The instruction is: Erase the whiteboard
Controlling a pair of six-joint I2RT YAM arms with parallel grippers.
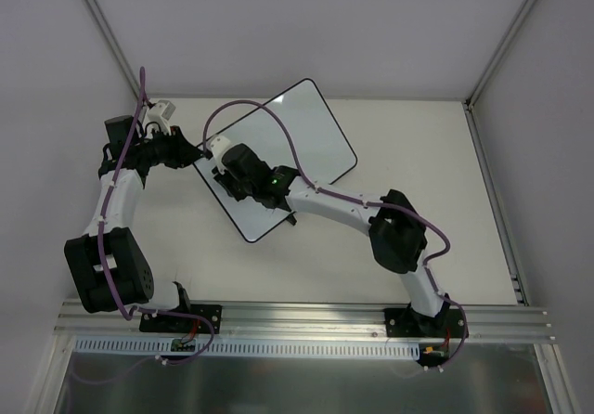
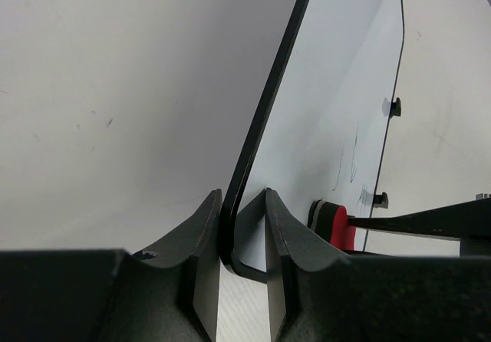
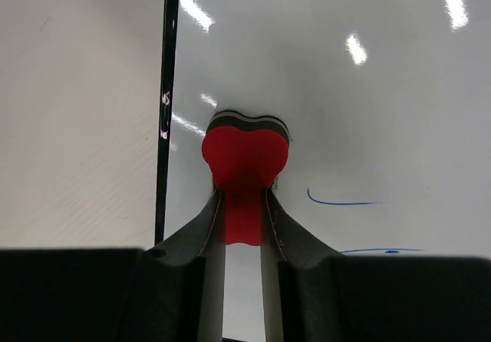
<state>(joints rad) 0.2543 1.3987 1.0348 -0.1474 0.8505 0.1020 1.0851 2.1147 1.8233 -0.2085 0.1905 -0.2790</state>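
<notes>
Where the whiteboard (image 1: 311, 135) sits askew on the table (image 1: 418, 145), we find blue strokes (image 3: 341, 201) just beside the red eraser (image 3: 245, 152).
The left gripper (image 2: 243, 208) is clamped on the board's edge; the right gripper (image 3: 244, 212) is closed tight on the eraser, which is set against the board's face.

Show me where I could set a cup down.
Bare table lies right of the whiteboard and between it and the front rail. Crowded at its left corner: left gripper clamps the edge, right gripper holds the eraser.
</notes>
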